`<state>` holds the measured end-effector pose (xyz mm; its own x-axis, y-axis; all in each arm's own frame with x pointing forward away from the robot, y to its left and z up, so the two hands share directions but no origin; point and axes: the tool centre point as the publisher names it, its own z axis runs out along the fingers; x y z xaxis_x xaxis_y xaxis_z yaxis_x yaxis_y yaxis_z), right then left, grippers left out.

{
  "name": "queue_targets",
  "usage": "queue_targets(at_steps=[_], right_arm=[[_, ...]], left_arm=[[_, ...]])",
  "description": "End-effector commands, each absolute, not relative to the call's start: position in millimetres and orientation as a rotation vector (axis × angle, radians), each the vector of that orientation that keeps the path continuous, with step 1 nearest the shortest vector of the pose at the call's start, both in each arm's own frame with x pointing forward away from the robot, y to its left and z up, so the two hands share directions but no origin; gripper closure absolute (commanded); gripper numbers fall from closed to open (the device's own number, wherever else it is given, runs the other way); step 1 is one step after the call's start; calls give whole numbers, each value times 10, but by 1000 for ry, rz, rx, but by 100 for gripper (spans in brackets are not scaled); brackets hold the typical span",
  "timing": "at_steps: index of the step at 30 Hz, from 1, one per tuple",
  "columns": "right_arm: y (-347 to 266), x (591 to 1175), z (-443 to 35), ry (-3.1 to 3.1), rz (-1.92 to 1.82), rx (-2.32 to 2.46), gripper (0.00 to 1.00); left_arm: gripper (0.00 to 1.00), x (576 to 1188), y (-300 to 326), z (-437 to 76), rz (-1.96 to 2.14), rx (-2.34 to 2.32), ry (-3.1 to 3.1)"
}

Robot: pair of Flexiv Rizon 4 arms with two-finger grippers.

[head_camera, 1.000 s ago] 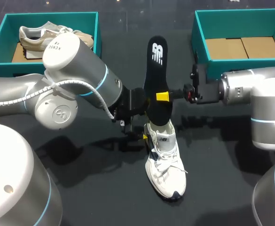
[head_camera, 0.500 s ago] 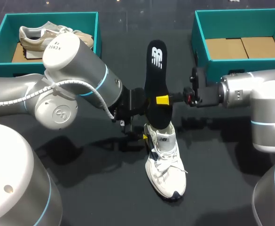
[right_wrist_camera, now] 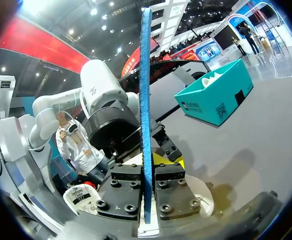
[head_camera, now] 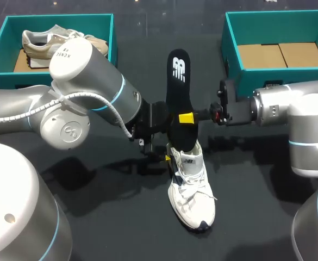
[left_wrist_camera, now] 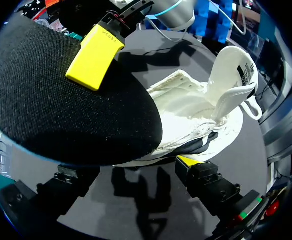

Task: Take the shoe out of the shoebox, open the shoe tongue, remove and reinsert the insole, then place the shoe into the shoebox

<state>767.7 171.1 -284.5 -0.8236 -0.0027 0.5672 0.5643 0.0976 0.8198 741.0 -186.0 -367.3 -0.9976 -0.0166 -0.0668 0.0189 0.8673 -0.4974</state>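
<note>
The white shoe (head_camera: pixel 191 187) lies on the black table, toe toward me, tongue pulled open (left_wrist_camera: pixel 233 75). A black insole (head_camera: pixel 179 98) stands upright with its lower end at the shoe's opening. My right gripper (head_camera: pixel 186 118) is shut on the insole at its middle. In the right wrist view the insole (right_wrist_camera: pixel 145 100) shows edge-on as a thin blue strip clamped in my right gripper (right_wrist_camera: pixel 146 192). My left gripper (head_camera: pixel 167 156) is open beside the shoe's heel. In the left wrist view the left gripper (left_wrist_camera: pixel 131 169) has the shoe (left_wrist_camera: pixel 185 115) just ahead of it, and the insole (left_wrist_camera: pixel 61 110) hides one fingertip.
A teal box (head_camera: pixel 232 38) with a bare cardboard floor stands at the back right. Another teal box (head_camera: pixel 112 41) at the back left holds a beige shoe (head_camera: pixel 53 41). My left arm's big elbow (head_camera: pixel 74 92) fills the left half of the table.
My right gripper has carried the insole a little down and to the left, bringing its lower end closer into the shoe. The left arm and the shoe have stayed put.
</note>
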Motion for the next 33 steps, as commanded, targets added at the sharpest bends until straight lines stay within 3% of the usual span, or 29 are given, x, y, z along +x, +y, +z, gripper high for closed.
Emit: queue_targets(at_steps=[1,33], right_arm=[[1717,7646,-2859,-1957,-1773,-560,100],[1679,7455,-3044,-1930,-1722,-586,100]], left_arm=[[0,7409,-1852,-3680,-795,4,2969],[0,7409,-1852,-3680,-795,4,2969]])
